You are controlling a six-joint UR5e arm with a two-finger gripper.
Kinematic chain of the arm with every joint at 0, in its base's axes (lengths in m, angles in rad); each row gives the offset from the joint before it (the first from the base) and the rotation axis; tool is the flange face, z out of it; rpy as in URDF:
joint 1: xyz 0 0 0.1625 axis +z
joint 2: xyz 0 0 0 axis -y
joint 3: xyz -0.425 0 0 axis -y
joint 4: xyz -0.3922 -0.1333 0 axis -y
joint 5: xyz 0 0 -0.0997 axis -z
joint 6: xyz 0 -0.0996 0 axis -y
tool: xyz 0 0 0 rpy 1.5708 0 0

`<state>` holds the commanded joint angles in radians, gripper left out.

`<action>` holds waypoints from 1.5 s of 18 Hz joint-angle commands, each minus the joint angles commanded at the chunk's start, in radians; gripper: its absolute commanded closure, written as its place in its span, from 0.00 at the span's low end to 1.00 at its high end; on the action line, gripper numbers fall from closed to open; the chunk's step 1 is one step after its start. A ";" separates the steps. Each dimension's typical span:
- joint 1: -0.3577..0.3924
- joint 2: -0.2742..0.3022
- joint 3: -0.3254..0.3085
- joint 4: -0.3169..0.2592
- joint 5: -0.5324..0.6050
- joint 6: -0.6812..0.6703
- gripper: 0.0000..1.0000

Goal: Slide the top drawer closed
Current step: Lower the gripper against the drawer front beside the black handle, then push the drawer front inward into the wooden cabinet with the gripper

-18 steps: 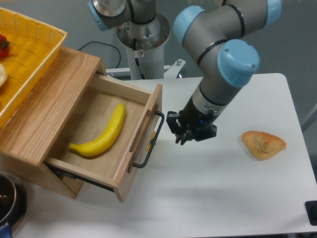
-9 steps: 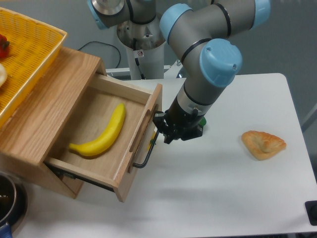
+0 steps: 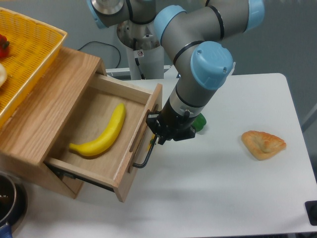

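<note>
The top drawer (image 3: 99, 163) is a light oak box, pulled well out of the wooden cabinet (image 3: 39, 114). A yellow banana (image 3: 101, 134) lies inside it. Its flat front panel (image 3: 143, 136) carries a black bar handle (image 3: 146, 157). My gripper (image 3: 159, 133) is at the handle's upper end, right against the front panel, fingers pointing down and left. The fingers look close together; I cannot tell whether they hold anything.
A yellow wicker basket (image 3: 25, 54) sits on top of the cabinet. A pastry (image 3: 263, 144) lies on the white table (image 3: 228, 198) at the right. A green object (image 3: 199, 122) peeks out behind my wrist. A dark pot (image 3: 7, 198) is at the bottom left.
My gripper has moved left across the table, from a gap beside the handle to touching the handle and front panel. The drawer has not visibly moved.
</note>
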<state>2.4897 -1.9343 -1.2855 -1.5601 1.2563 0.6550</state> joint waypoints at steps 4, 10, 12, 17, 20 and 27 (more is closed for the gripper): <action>-0.015 0.006 0.000 0.000 0.002 0.002 0.88; -0.049 0.015 -0.009 0.000 0.003 0.000 0.88; -0.057 0.021 -0.021 0.002 0.003 0.000 0.87; -0.080 0.038 -0.035 0.000 0.003 0.000 0.87; -0.100 0.044 -0.044 0.002 0.005 -0.002 0.87; -0.158 0.061 -0.057 0.003 0.005 -0.069 0.86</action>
<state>2.3318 -1.8730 -1.3422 -1.5570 1.2609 0.5861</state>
